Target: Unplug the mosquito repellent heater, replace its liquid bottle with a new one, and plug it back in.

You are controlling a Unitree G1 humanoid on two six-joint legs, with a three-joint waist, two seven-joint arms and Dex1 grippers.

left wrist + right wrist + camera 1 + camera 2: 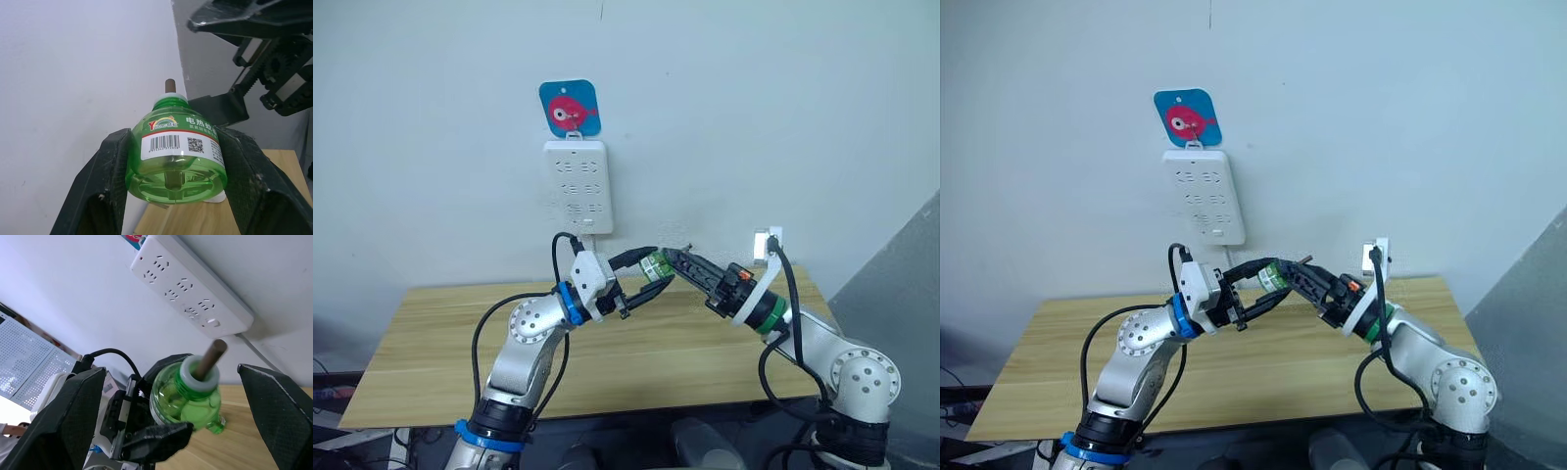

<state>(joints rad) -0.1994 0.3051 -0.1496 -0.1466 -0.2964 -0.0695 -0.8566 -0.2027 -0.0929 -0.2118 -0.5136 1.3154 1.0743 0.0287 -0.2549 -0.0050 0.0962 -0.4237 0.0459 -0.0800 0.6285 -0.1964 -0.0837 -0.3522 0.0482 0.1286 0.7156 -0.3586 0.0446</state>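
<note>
The left claw [176,196] is pinching a green transparent plastic liquid bottle [177,156] with a brown wick above the wooden table [460,333], while the right claw [176,396] is hanging spread around its neck, below the white wall power strip [578,186].

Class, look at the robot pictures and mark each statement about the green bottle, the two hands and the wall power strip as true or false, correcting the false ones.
1. The left hand grips the green bottle between its two fingers. True.
2. The bottle is closed with a screw cap. False: its neck is open and a dark wick sticks out of it.
3. The right hand is clamped on the bottle's neck. False: its fingers stand wide apart on either side of the bottle, not touching it.
4. The white power strip hangs on the wall above the wooden table. True.
5. The bottle stands on the table. False: it is held in the air above it.
</note>
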